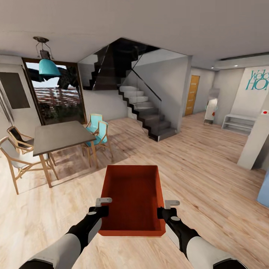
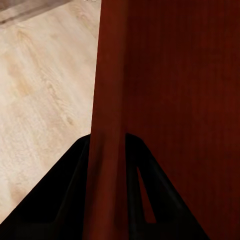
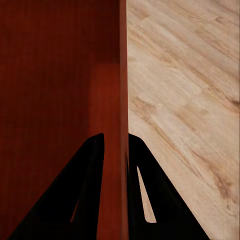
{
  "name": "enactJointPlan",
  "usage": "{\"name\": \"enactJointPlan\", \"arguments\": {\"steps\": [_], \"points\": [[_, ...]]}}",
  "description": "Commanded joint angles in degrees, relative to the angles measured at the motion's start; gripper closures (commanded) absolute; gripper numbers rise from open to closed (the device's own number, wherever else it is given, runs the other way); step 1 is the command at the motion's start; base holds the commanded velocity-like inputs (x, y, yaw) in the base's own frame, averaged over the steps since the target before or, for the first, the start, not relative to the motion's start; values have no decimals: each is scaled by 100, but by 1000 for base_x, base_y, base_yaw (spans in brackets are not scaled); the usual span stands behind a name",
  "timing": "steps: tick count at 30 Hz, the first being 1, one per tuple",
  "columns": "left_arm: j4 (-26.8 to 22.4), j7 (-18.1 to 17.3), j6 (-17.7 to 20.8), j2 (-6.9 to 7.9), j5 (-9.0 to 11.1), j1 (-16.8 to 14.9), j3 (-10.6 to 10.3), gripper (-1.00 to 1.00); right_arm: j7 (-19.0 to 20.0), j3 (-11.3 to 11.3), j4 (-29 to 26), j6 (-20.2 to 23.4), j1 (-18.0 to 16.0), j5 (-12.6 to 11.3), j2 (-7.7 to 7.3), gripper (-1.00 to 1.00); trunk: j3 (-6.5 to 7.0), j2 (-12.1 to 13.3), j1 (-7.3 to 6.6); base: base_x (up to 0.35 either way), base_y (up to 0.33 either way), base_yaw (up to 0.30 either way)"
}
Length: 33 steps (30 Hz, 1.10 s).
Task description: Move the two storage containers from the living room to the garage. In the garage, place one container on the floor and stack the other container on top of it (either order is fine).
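Bin carried over open plank floor

Left hand (image 1: 103, 206) and right hand (image 1: 166, 209) each clamp, seemingly firmly, a straight wall of the orange-red storage container (image 1: 132, 198); staircase (image 1: 147, 116) well beyond.

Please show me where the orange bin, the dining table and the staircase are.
bin (image 1: 132, 194), head view, on its inner bottom.
table (image 1: 59, 136), head view, on the grey top.
staircase (image 1: 149, 116), head view, on the middle steps.

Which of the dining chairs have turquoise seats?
The two chairs on the far right side of the grey dining table, toward the staircase. The chairs on its left side are white and dark.
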Motion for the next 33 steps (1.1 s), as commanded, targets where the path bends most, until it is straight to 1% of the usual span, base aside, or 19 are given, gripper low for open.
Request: {"name": "enactJointPlan", "arguments": {"steps": [1,20,33], "points": [[-50,40,36,7,-7,-3,440,100,-240,-116,73,-38,-1,-82,-42,100,-2,-4,5,322,0,0],[-42,40,36,7,-7,-3,438,100,-243,-116,73,-54,-1,-82,-42,100,-2,-4,5,322,0,-7],[-42,40,36,7,-7,-3,436,100,-243,-116,73,-50,-1,-82,-43,100,-2,-4,5,322,0,-258]]}}
